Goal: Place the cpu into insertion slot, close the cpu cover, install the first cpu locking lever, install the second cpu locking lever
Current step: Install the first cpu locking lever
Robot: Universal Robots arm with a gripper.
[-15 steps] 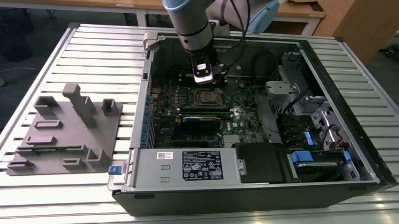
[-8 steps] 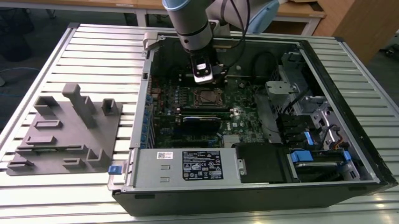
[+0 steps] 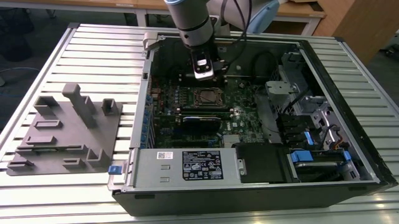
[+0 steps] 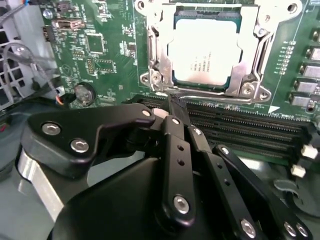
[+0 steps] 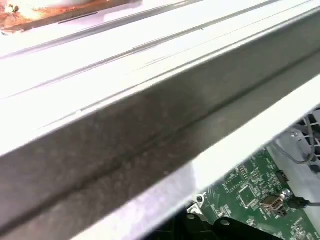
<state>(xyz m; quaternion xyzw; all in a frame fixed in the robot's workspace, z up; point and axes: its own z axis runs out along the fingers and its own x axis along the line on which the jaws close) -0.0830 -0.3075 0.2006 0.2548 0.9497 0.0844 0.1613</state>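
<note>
Fingers (image 4: 172, 112) pressed together on my gripper (image 4: 170, 102), tips just short of the cpu cover (image 4: 250, 75) closed over the cpu (image 4: 205, 50).

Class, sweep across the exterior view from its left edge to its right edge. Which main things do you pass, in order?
Grey fixture tray → blue tab at the case's corner → insertion slot on the green motherboard, with the gripper above it → blue drive-bay latches.
</note>
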